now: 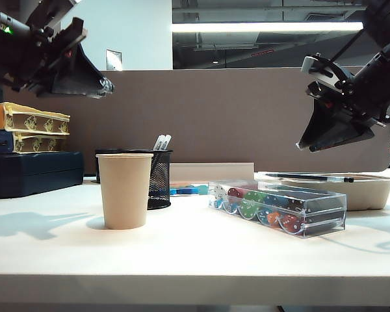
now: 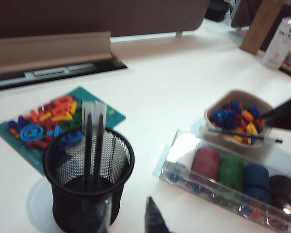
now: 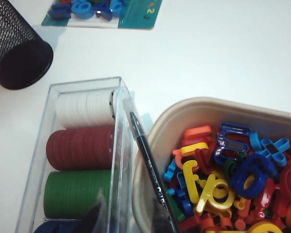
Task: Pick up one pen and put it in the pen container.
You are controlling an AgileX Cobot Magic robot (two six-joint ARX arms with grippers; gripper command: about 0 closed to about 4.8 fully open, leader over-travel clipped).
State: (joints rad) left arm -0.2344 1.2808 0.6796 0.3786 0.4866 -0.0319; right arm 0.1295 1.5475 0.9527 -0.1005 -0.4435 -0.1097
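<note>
Clearly, the risk here is the way the pen (image 3: pixel 148 165) lies: it rests across the rim of the beige tray (image 3: pixel 194 109), just beside the clear chip case (image 3: pixel 82 155), so little of it is supported. If the fingers come down off-centre, I think the pen can roll into the plastic letters (image 3: pixel 233 179) inside the tray, or slip into the gap between tray and case. A finger could also strike the tray rim or the case wall first and push them aside.

The right gripper (image 1: pixel 329 135) hangs in the air above the tray, pointing down toward it. It holds nothing and touches nothing; its jaws stand partly open.

The left gripper (image 1: pixel 75 71) is high over the left side of the table, above the black mesh pen container (image 2: pixel 88 177). Its fingertips (image 2: pixel 155 218) stand apart and empty. The container already has two white-topped pens (image 2: pixel 93 141) and stands behind a paper cup (image 1: pixel 124 190).
</note>
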